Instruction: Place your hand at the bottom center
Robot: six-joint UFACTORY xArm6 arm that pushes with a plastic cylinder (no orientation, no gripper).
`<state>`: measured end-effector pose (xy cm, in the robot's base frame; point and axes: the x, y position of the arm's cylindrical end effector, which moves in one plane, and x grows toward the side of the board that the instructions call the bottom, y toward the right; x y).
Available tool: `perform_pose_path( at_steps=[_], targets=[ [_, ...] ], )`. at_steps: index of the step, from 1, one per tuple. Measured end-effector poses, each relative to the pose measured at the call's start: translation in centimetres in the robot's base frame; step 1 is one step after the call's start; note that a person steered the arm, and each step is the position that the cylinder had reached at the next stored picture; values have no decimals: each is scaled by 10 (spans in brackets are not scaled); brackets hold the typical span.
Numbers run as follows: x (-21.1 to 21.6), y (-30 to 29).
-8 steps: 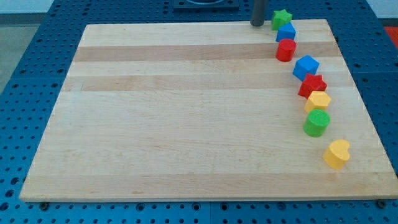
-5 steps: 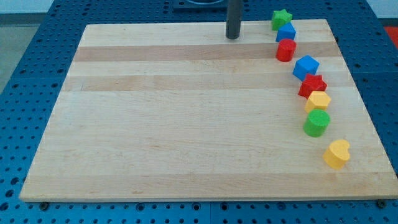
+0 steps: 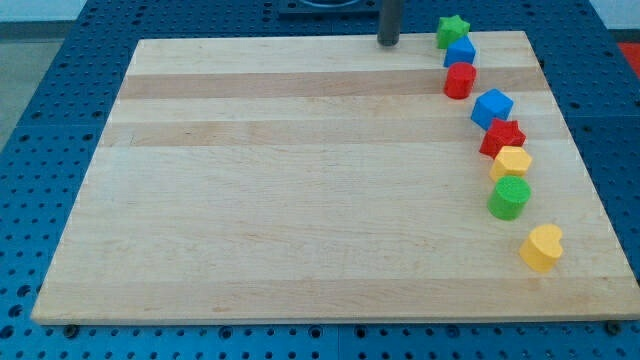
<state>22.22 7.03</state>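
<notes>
My tip [image 3: 388, 43] is at the top edge of the wooden board [image 3: 300, 180], a little right of centre and left of the green star [image 3: 452, 30]. It touches no block. A curved row of blocks runs down the view's right: green star, blue block [image 3: 460, 52], red cylinder [image 3: 460, 80], blue cube [image 3: 492, 107], red star [image 3: 502, 137], yellow hexagon [image 3: 512, 162], green cylinder [image 3: 510, 198], yellow heart [image 3: 542, 247].
The board lies on a blue perforated table [image 3: 60, 80] that shows on all sides of it.
My tip moved left and down from beside the green star, then back right and up to the board's top edge. No block moved.
</notes>
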Motion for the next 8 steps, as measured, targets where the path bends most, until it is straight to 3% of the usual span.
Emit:
perform_pose_path(
  at_steps=[2,3,4,7,8],
  targets=[
    [173,-121],
    [272,-157],
    [383,-151],
    [397,-124],
    [397,-73]
  ],
)
